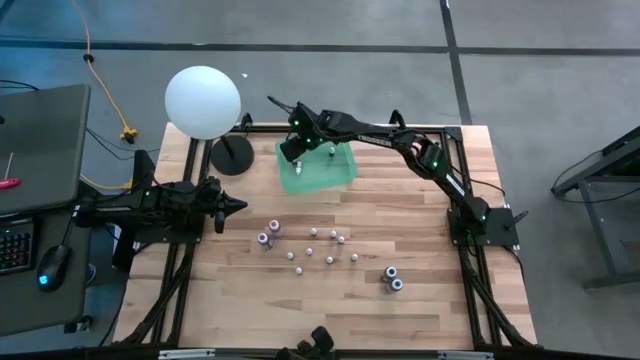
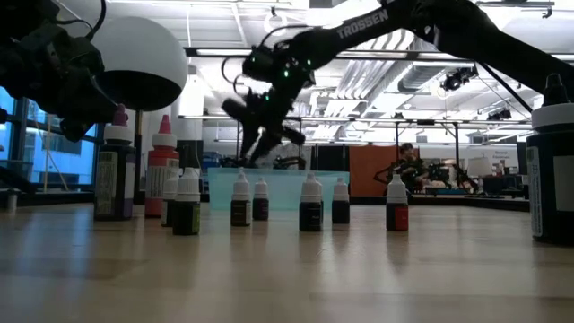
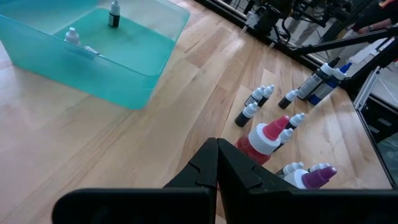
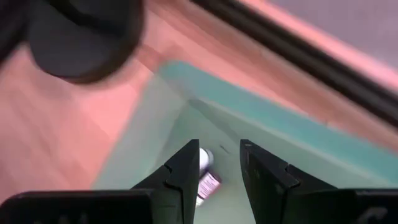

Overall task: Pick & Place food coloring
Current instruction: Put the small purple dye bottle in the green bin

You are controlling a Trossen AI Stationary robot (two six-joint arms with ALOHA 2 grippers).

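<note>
A teal tray (image 1: pixel 318 168) stands at the far middle of the table. In it two small food coloring bottles stand upright and another (image 4: pixel 206 174) lies on its side on the tray floor. My right gripper (image 4: pixel 219 152) hangs open over the tray's left part (image 1: pixel 292 152), just above the lying bottle, which shows partly behind one finger. Several small white-capped bottles (image 1: pixel 315 246) stand on the table nearer me, with larger ones at the left (image 1: pixel 268 235) and the right (image 1: pixel 392 279). My left gripper (image 1: pixel 236 207) waits shut at the table's left.
A big white globe lamp (image 1: pixel 203 100) on a black round base (image 1: pixel 232 155) stands just left of the tray, close to my right gripper. A dark frame runs along the table's edges (image 1: pixel 440 128). Bare wood lies along the near edge (image 1: pixel 330 320).
</note>
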